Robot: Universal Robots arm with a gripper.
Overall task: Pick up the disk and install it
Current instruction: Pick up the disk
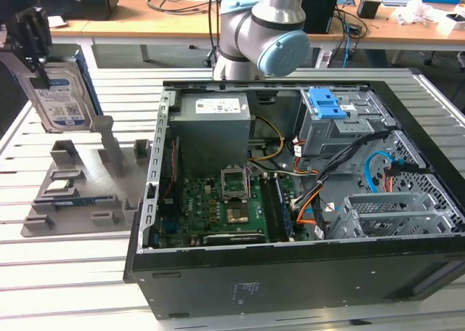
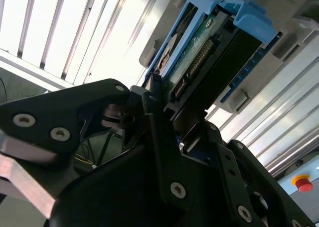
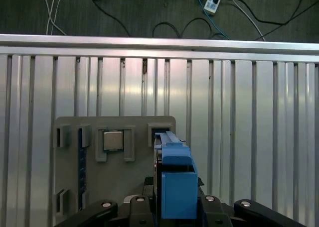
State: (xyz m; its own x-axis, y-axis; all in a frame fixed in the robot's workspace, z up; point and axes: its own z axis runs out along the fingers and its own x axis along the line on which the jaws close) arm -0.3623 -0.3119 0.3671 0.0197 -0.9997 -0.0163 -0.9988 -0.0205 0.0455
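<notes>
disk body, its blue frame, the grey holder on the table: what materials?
disk body: bare silver metal by its dull sheen, with a paper-looking label.
blue frame: moulded plastic, even matte colour.
grey holder: probably matte plastic, perhaps printed; the look leaves it open.

Open air surrounds the disk [image 1: 58,95]; the case wall [image 1: 155,164] rises well off to one side, and cables [image 1: 352,151] seemingly crowd the drive cage [image 1: 399,215].
</notes>
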